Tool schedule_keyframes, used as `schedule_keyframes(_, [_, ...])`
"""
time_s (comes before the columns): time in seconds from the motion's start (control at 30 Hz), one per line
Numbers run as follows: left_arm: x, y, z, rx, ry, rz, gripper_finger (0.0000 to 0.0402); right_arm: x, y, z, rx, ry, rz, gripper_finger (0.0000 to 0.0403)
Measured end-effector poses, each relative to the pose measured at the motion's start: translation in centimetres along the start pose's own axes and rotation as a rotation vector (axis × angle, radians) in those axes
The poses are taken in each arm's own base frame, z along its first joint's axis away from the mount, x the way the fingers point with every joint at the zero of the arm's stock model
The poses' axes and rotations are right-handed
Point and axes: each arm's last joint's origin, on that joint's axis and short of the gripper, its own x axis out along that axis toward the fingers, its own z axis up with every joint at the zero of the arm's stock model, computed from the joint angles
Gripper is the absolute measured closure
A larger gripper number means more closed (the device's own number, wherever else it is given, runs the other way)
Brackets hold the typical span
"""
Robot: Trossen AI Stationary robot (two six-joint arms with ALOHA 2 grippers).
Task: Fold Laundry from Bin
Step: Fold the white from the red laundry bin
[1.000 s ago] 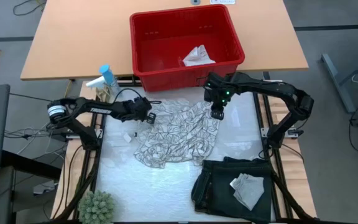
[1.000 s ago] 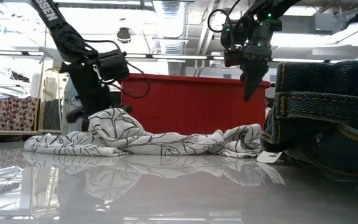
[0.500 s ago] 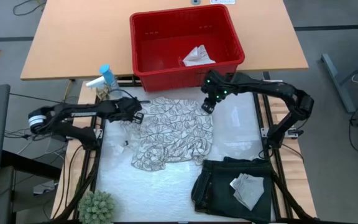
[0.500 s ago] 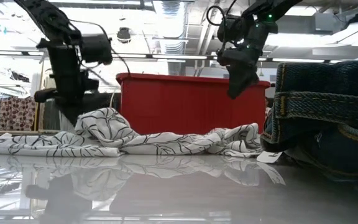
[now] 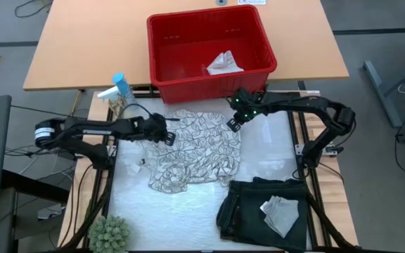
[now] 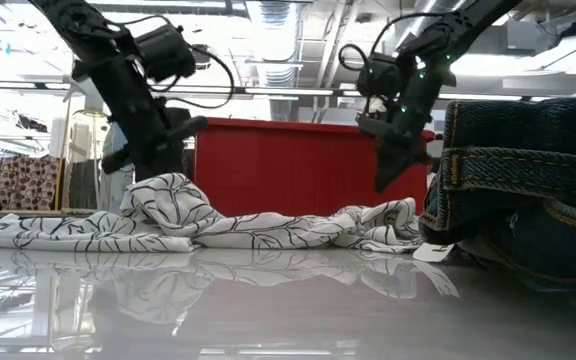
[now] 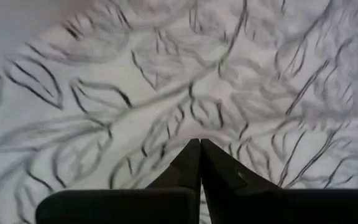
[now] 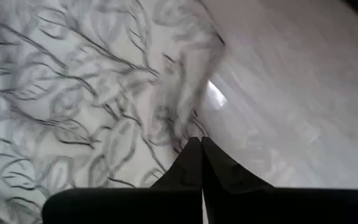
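A pale wooden tabletop [image 5: 83, 49] stood behind the glossy white work surface [image 5: 181, 211], on grey floor [image 5: 378, 204]. Overhead, bright ceiling lights and exposed silver ducts [image 6: 288, 30] ran across the room.

Lighting: bright, even, from ceiling lamps [image 6: 268, 15] above me. Glare: my glossy table [image 6: 268, 310] mirrors the leaf-patterned cloth [image 6: 198, 225]. Shadows: faint. Blur: both my wrist views soft, cloth smeared. Far room: washed out.
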Motion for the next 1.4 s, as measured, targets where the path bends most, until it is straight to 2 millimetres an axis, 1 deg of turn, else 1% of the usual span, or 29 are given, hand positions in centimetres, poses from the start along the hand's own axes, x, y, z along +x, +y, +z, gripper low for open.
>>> schedule_keyframes(0.13, [1.9,-0.8,-1.0,0.032,0.052,-0.007,0.0401,0.8,0.6,0.0,0.018,-0.023,0.033,0.0389])
schedule_keyframes(0.3, [3.9,-1.4,-2.3,0.049,0.133,-0.04,0.0401,3.0,1.7,-0.1,0.017,-0.015,0.074,0.0389])
schedule_keyframes(0.43, [4.5,-1.8,-2.8,0.035,0.161,-0.057,0.0401,4.6,2.5,-0.3,0.006,-0.006,0.085,0.0389])
schedule_keyframes(0.53, [4.6,-1.9,-2.9,0.035,0.161,-0.058,0.0401,5.6,3.2,-0.2,-0.001,-0.003,0.15,0.0389])
schedule_keyframes(0.6, [4.5,-1.9,-2.9,0.043,0.161,-0.056,0.0401,6.2,3.7,-0.3,-0.009,0.023,0.173,0.0389])
schedule_keyframes(0.7, [4.5,-1.8,-2.9,0.046,0.165,-0.057,0.0401,6.6,4.4,-0.2,-0.027,0.047,0.162,0.0389])
schedule_keyframes(0.77, [4.5,-1.8,-2.9,0.047,0.169,-0.053,0.0401,6.6,4.6,-0.1,-0.039,0.052,0.148,0.0389])
schedule_keyframes(0.83, [4.4,-1.7,-3.0,0.05,0.176,-0.046,0.0401,6.0,4.6,0.2,-0.061,0.044,0.142,0.0389])
schedule_keyframes(0.87, [4.4,-1.7,-3.0,0.052,0.181,-0.04,0.0401,5.4,4.6,0.5,-0.065,0.033,0.144,0.0389])
schedule_keyframes(0.93, [4.4,-1.5,-3.1,0.06,0.196,-0.023,0.0401,2.9,4.8,1.6,-0.085,-0.042,0.162,0.0389])
schedule_keyframes(1.0, [4.3,-1.4,-3.3,0.077,0.21,-0.01,0.0401,0.5,4.6,2.3,-0.108,-0.116,0.154,0.0389])
schedule_keyframes(1.03, [4.3,-1.4,-3.4,0.084,0.217,-0.004,0.0401,-0.3,4.0,2.5,-0.116,-0.138,0.136,0.0389])
schedule_keyframes(1.1, [4.3,-1.4,-3.5,0.096,0.218,0.002,0.0401,-0.4,2.7,2.7,-0.122,-0.122,0.096,0.0389])
schedule_keyframes(1.17, [4.3,-1.4,-3.5,0.098,0.215,0.005,0.0401,0.3,1.2,2.5,-0.103,-0.068,0.085,0.0388])
schedule_keyframes(1.23, [4.3,-1.4,-3.5,0.097,0.215,0.004,0.0401,1.5,0.1,2.6,-0.089,-0.035,0.102,0.0371])
schedule_keyframes(1.4, [4.3,-1.4,-3.6,0.099,0.219,-0.003,0.0401,3.6,-1.4,2.5,-0.041,0.041,0.103,0.0285])
